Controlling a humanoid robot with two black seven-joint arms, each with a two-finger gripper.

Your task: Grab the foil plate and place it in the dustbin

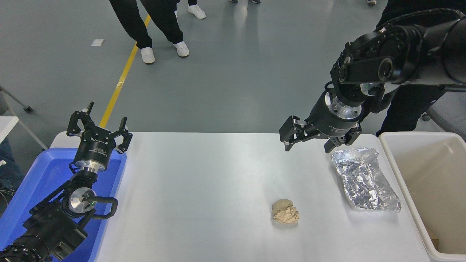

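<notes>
The foil plate (365, 179), shiny, crinkled and bent, lies on the white table (204, 189) near its right edge. The cream dustbin (429, 189) stands just right of it, beside the table. My right gripper (308, 146) is open and empty. It hangs above the table's far edge, just up and left of the plate's far end, with one fingertip (329, 147) well above the level of the plate's rim. My left gripper (99, 123) is open and parked at the lower left, over the blue tray.
A small crumpled tan paper ball (285, 211) lies on the table left of the plate. A blue plastic tray (40, 182) sits at the left edge. People's legs (153, 29) stand on the floor beyond the table; another person in black stands behind my right arm.
</notes>
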